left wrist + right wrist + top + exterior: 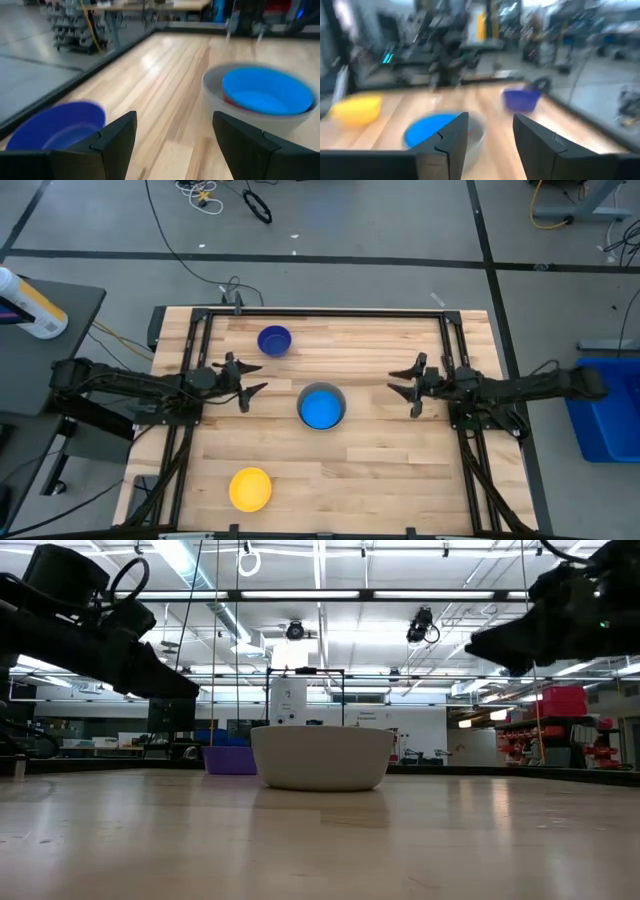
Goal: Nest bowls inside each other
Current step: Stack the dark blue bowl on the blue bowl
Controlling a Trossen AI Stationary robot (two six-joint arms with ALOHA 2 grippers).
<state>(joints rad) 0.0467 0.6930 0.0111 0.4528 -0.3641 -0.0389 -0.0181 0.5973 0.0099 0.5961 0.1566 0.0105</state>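
Observation:
A grey bowl (321, 406) stands on its base mid-table with a light blue bowl (320, 409) nested in it. In the left wrist view a red rim (228, 100) shows under the light blue bowl (267, 91). A dark blue bowl (274, 340) stands toward the far edge. A yellow bowl (250, 489) sits near the front edge. My left gripper (258, 378) hovers open to the left of the stack. My right gripper (393, 381) hovers open to its right. Both point at the stack, and neither has anything between its fingers.
A black metal frame (320, 313) runs along the table's far edge and down both sides. Bare wood lies between the bowls and at the front right. A blue bin (605, 415) stands off the table to the right.

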